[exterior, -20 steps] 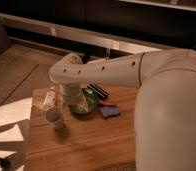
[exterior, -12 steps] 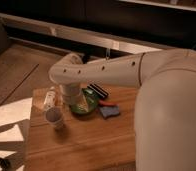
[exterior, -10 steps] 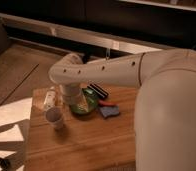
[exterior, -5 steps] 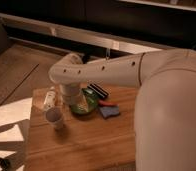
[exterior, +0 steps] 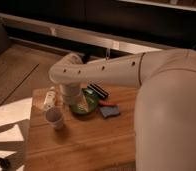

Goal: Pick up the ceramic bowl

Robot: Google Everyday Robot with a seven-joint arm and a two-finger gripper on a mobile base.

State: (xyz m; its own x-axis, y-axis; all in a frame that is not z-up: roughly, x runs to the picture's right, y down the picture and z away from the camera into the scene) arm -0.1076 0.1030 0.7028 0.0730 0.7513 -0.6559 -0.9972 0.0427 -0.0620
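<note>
The ceramic bowl (exterior: 86, 106), round, shallow and glossy green with a dark rim, sits on the wooden table (exterior: 86, 145) near its middle back. My white arm reaches across from the right and bends down at the bowl's left side. The gripper (exterior: 74, 102) points down at the bowl's left rim, mostly hidden behind the wrist. A small pale cup (exterior: 55, 118) stands to the left front of the bowl.
A blue sponge (exterior: 110, 111) lies right of the bowl with a red item (exterior: 107, 103) at its back edge. A dark striped packet (exterior: 98, 90) lies behind the bowl. A pale bottle (exterior: 49, 98) lies at the table's left. My white body fills the right side.
</note>
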